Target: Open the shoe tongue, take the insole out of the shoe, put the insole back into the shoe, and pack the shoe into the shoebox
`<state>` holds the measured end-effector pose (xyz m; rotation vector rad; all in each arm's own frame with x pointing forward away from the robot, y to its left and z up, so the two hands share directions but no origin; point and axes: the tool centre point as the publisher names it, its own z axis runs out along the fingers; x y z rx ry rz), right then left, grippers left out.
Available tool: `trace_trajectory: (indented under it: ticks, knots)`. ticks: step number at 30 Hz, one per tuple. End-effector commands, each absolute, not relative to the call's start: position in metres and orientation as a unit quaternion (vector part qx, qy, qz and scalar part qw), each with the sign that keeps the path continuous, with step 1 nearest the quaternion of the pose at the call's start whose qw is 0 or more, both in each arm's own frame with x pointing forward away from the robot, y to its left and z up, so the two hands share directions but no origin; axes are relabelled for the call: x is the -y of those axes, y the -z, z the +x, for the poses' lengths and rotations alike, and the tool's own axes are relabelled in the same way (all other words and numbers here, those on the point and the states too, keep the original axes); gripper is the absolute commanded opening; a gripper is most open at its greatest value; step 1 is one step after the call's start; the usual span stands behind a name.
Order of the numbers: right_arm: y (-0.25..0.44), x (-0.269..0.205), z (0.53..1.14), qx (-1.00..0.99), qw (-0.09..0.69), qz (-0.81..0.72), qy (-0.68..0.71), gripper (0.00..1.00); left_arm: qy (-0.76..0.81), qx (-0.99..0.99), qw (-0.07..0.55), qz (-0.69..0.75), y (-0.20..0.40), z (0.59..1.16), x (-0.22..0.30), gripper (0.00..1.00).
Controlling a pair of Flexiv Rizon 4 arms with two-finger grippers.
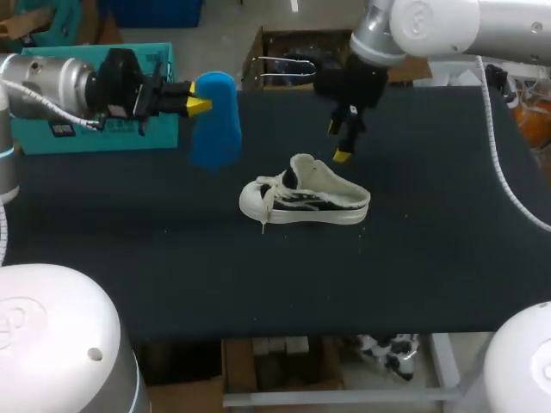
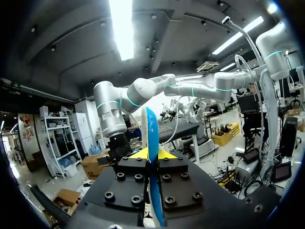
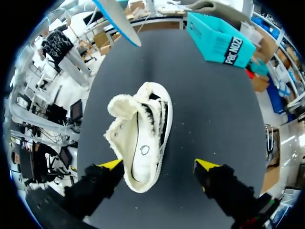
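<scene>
The black table (image 1: 430, 258) is seen spread beneath both arms. At its far left corner a teal shoebox (image 1: 39, 142) is set, partly hidden behind the left arm. Near the middle of the table the white shoe (image 1: 306, 202) with black markings is placed, its toe turned toward the left side, its tongue standing up and its mouth gaping (the lining looks fleecy). The blue insole (image 1: 215, 120) is found outside the shoe, in the air over the table between shoebox and shoe. It is grasped edge-on by the left hand (image 1: 198, 97), whose yellow tips are pressed against its two opposite faces. The right hand (image 1: 337, 142) is held released, fingers spread wide, above the shoe's heel end; the shoe is not touched.
</scene>
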<state>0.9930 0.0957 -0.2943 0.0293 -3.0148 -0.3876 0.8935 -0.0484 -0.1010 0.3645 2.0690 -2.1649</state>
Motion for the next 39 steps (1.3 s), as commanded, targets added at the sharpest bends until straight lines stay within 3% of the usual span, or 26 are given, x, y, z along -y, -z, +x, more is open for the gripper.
trace_trajectory:
  ticks: [1,18,19,20,21,23,24,25,39]
  knots:
    - [0.302,-0.107,0.994,0.995,0.052,0.010,0.087,1.00,0.747,-0.640,0.178,-0.026,0.111,0.893,0.032,0.00]
    - [0.341,-0.128,0.989,0.999,0.029,-0.031,-0.005,1.00,0.744,-0.649,0.153,-0.053,0.107,0.909,0.016,0.00]
    - [0.342,-0.128,0.989,0.999,0.027,-0.031,-0.004,0.94,0.743,-0.650,0.152,-0.053,0.107,0.909,0.016,0.00]
    - [0.343,-0.128,0.989,0.999,0.027,-0.032,-0.003,0.73,0.743,-0.650,0.152,-0.053,0.107,0.910,0.016,0.00]
    - [0.345,-0.128,0.990,0.999,0.025,-0.032,-0.002,0.45,0.742,-0.650,0.152,-0.053,0.107,0.910,0.016,0.00]
    - [0.347,-0.128,0.990,0.999,0.024,-0.033,-0.001,0.26,0.742,-0.651,0.151,-0.053,0.107,0.911,0.016,0.00]
    - [0.348,-0.128,0.990,0.999,0.024,-0.034,0.000,0.07,0.742,-0.651,0.151,-0.053,0.107,0.911,0.015,0.00]
    - [0.350,-0.127,0.990,0.999,0.025,-0.035,0.000,0.00,0.741,-0.652,0.151,-0.054,0.108,0.912,0.015,0.00]
    - [0.344,-0.128,0.983,0.997,0.013,-0.075,-0.014,0.00,0.744,-0.652,0.138,-0.049,0.112,0.927,0.014,0.00]
